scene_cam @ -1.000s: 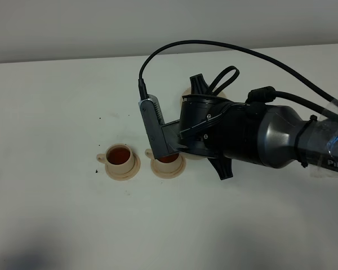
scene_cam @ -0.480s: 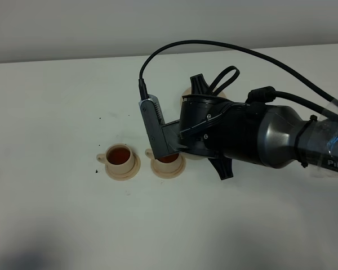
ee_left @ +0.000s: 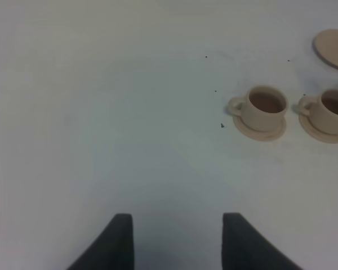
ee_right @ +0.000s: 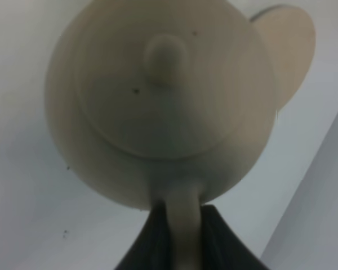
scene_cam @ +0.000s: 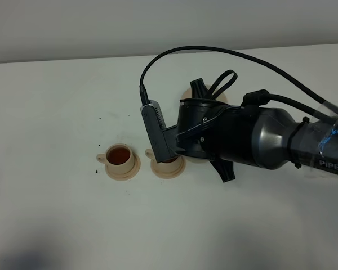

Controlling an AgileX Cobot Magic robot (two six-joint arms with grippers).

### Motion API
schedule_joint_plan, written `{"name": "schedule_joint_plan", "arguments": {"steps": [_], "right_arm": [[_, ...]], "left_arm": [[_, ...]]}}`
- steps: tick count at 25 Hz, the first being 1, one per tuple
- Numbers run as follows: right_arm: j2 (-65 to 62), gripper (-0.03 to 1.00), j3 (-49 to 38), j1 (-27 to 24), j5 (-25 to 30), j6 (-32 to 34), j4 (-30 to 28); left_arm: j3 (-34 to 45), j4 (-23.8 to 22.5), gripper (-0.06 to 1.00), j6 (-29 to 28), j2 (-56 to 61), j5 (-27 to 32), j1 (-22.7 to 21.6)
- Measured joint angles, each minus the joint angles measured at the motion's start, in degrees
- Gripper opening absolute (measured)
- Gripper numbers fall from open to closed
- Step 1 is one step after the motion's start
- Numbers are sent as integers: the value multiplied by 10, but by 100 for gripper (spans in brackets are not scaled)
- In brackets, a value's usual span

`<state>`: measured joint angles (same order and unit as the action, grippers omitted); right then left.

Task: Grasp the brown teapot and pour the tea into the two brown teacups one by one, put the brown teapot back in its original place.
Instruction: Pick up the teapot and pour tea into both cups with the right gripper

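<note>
Teapot [ee_right: 158,107] handle clamped in right tool [ee_right: 180,236], spout unseen; left tool [ee_left: 177,242] apart, tips in view.

This looks like a robotics lab or test bench rather than a home or kitchen: a bare white table [scene_cam: 56,214] runs up to a plain pale wall [scene_cam: 73,28] along its far edge. A dark robot arm [scene_cam: 259,140] with a looping black cable [scene_cam: 214,52] (lettered "PIPER" on its casing) reaches in from the right edge.
</note>
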<state>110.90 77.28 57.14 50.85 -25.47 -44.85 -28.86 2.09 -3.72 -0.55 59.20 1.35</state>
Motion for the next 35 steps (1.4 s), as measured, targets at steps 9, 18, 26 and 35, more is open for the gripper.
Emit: {"name": "schedule_joint_plan", "arguments": {"steps": [9, 18, 26, 35], "right_arm": [[0, 12, 5, 12, 2, 0, -15], [0, 12, 6, 12, 12, -1, -18], [0, 12, 11, 12, 17, -1, -27], [0, 12, 11, 12, 17, -4, -27]], "left_arm": [[0, 0, 41, 0, 0, 0, 0], [0, 0, 41, 0, 0, 0, 0], [0, 0, 41, 0, 0, 0, 0], [0, 0, 41, 0, 0, 0, 0]]}}
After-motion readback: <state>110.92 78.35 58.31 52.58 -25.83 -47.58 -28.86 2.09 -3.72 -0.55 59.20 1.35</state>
